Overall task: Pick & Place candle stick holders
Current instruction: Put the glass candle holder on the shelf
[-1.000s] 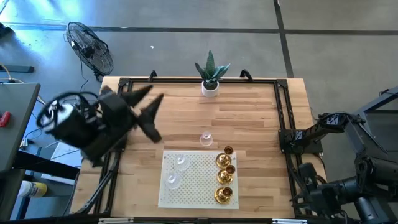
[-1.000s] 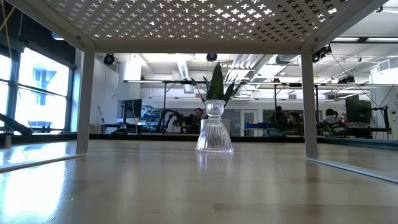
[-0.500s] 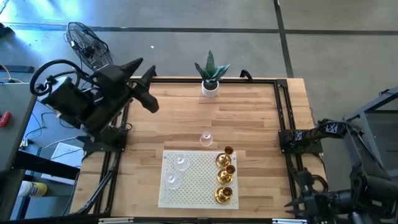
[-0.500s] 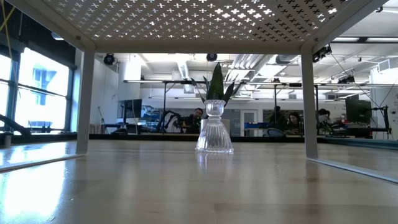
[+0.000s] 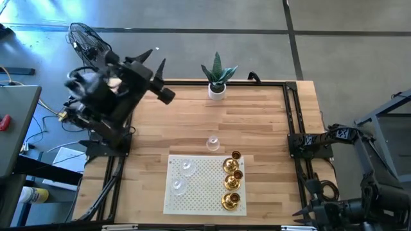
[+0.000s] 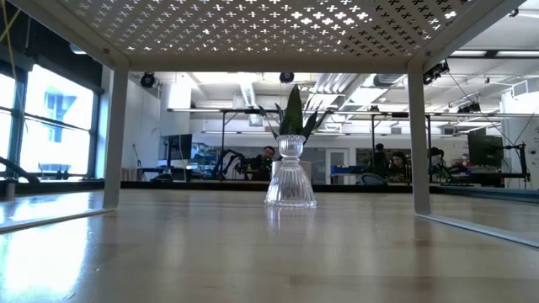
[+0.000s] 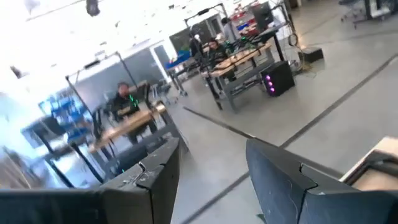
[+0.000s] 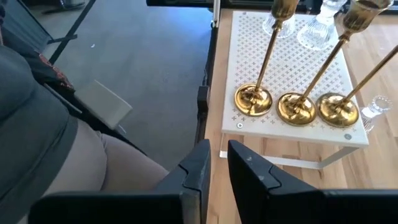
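Three gold brass holders stand on their round bases in a row on the right side of the white perforated rack; they also show in the right wrist view. Two clear glass holders stand on the rack's left part. A third glass holder stands upright on the wooden table just beyond the rack, and it also shows in the low view. My left gripper is open and empty, raised over the table's far left corner; in its wrist view it points out into the room. My right gripper is slightly open and empty, off the table's near right corner.
A white pot with a green plant stands at the middle of the far edge. A black frame runs along the table's sides. A fan stands on the floor behind the left arm. People sit in the room beyond.
My left arm has swung from over the table's left part toward the far left corner, and its open gripper has tipped up and away from the table. The holders have kept still.
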Tool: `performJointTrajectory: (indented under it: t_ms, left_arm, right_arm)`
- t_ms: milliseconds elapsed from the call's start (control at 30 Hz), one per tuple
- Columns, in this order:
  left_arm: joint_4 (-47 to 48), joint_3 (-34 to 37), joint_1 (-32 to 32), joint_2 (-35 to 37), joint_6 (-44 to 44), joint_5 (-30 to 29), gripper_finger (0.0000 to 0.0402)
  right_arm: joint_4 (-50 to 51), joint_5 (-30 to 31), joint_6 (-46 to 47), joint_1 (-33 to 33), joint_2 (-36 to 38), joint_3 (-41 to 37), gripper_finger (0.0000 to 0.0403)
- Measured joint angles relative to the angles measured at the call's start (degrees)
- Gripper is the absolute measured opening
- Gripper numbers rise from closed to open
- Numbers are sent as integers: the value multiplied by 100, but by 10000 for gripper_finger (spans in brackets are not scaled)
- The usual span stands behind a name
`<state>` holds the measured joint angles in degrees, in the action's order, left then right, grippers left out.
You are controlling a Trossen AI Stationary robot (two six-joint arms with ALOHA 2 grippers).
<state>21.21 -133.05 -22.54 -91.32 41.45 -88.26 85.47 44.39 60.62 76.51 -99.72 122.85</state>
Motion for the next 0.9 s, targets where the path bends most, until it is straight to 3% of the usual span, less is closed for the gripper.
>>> performJointTrajectory:
  t_ms: [100, 233, 533, 700, 900]
  left_arm:
    - [1233, -2, 145, 5, -877, 957, 179]
    - [2726, 6, 597, -15, -2187, 3166, 179]
    - [5671, 4, 2314, -6, -5785, 6470, 179]
    - [6773, -2, 2872, -217, -7027, 7290, 179]
    - [6719, 104, 2887, -740, -6984, 8557, 179]
  right_arm:
    - [0, 23, -23, -2, 0, 0, 51]
    - [16, 23, -80, 0, 0, 0, 52]
    - [76, 23, -274, 0, 0, 0, 47]
    - [93, 26, -396, -2, 0, 0, 50]
    - [118, 27, -411, 0, 0, 2, 52]
